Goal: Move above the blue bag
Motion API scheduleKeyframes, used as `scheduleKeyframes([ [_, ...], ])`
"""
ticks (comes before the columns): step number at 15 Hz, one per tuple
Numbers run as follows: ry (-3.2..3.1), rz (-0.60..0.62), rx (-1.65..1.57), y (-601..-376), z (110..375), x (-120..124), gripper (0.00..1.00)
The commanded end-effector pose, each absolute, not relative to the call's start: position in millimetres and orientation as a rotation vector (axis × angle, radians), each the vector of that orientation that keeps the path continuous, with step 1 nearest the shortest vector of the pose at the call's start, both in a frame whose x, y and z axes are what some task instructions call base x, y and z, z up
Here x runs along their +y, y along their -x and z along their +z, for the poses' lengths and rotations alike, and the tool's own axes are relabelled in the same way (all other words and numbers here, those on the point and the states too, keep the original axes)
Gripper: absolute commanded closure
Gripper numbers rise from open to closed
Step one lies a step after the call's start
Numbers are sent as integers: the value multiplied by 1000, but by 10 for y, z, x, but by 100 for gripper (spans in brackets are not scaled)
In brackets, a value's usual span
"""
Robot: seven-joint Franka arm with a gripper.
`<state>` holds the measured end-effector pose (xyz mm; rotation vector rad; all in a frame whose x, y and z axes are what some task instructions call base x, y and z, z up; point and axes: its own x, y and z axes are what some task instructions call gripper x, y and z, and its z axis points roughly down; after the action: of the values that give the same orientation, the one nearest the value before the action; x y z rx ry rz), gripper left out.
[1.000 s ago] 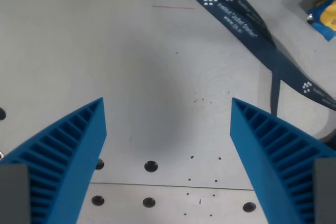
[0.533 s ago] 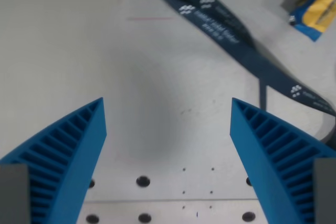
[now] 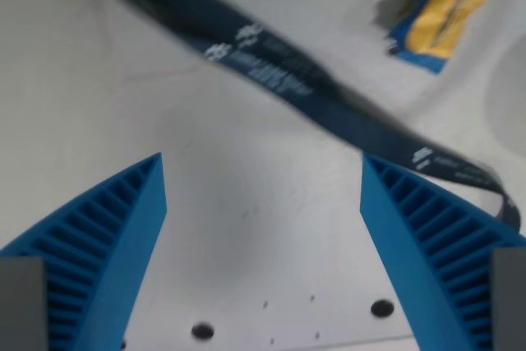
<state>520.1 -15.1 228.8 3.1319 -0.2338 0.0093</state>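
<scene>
the gripper [image 3: 263, 174] hangs spread wide and empty over the table [image 3: 123, 121]. the blue bag [image 3: 444, 14] lies far right, beyond the lanyard [image 3: 312, 92], so it isn't above it yet.

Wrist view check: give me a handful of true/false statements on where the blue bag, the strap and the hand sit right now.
1. The blue bag lies at the wrist view's upper right. True.
2. The hand is shut on the bag. False: its blue fingers stand wide apart with only bare table between them.
3. A dark blue strap with white print runs diagonally across the view. True.
4. The bag is directly between the fingers. False: it sits well off toward the top right, beyond the strap.
5. The bag is plain blue all over. False: it carries a yellow-orange panel.
</scene>
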Motion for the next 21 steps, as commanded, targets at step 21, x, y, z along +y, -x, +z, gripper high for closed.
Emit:
scheduleKeyframes([
  [21, -2988, 35, -991, -5773, 1570, -1264, 0],
])
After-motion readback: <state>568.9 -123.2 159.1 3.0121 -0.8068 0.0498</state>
